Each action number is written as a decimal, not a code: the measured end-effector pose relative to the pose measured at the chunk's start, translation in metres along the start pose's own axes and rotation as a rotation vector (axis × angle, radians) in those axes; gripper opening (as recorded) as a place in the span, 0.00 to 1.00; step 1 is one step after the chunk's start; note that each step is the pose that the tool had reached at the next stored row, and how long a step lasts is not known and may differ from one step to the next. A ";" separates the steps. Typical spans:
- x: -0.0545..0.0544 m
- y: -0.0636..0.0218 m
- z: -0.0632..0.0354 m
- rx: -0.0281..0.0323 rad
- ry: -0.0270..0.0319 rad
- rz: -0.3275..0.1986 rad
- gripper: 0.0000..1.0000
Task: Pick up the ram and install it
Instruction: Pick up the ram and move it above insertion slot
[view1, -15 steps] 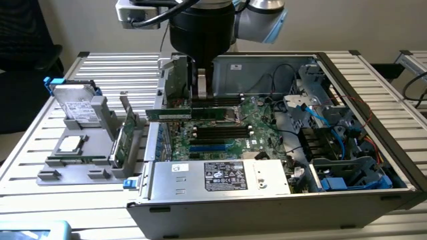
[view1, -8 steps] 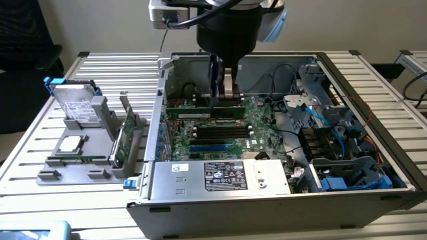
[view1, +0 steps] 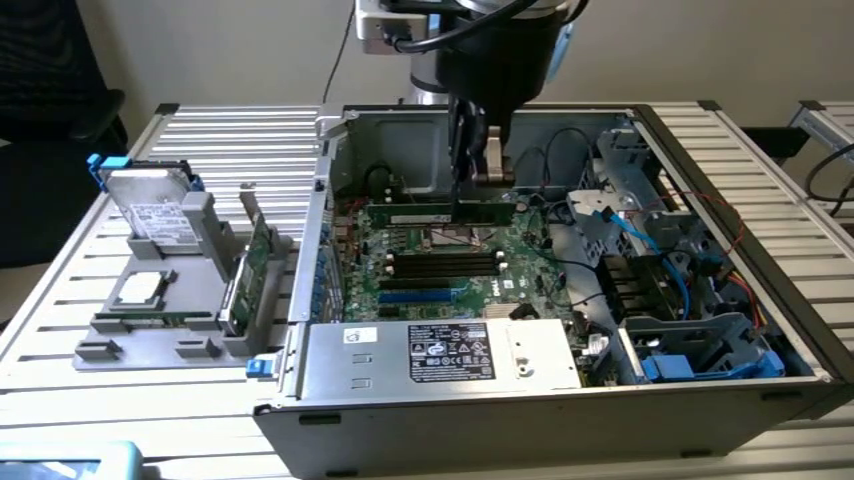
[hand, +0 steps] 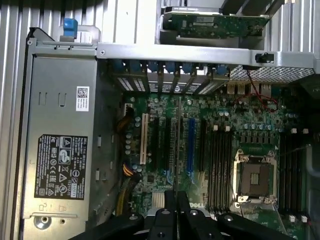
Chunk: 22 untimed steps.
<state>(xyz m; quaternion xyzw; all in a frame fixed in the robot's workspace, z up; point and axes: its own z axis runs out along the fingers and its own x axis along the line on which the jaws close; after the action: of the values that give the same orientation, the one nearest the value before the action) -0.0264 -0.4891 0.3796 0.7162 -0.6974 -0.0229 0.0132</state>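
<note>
In the upper centre of the exterior view, the black two-fingered gripper (view1: 477, 190) hangs straight down into the open grey metal computer case (view1: 561, 415). Its fingers are drawn nearly together on the top edge of the ram (view1: 414, 213), a long, thin green circuit-board stick. The stick lies level across the frame at the far side of the green motherboard (view1: 374, 250), just beyond the square silver processor socket (view1: 447, 236); whether it touches a slot I cannot tell. Room is tight here: the case's back wall stands close behind the stick, blue and black cables (view1: 617, 232) crowd the exterior view's right, and the silver power supply box with a black label (view1: 454, 352) closes the near edge, while the case is open on top. At the exterior view's left, a grey holder (view1: 100, 350) on the slatted aluminium table (view1: 214, 125) carries a hard drive (view1: 150, 215) and an upright green expansion card (view1: 244, 285). The wrist view looks down past the pressed-together fingertips (hand: 170, 197) onto the board, with its long white card slot (hand: 145, 140), blue card slot (hand: 191, 145) and black memory slots (hand: 220, 170).
</note>
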 end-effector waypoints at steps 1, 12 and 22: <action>-0.004 -0.0021 0.0005 0.0011 0.0003 0.000 0.13; -0.047 -0.0173 0.0068 0.0064 0.0043 0.000 0.13; -0.067 -0.0180 0.0103 0.0099 0.0042 -0.001 0.13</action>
<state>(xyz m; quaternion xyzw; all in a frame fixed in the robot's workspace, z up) -0.0108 -0.4220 0.3694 0.7166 -0.6972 -0.0180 0.0112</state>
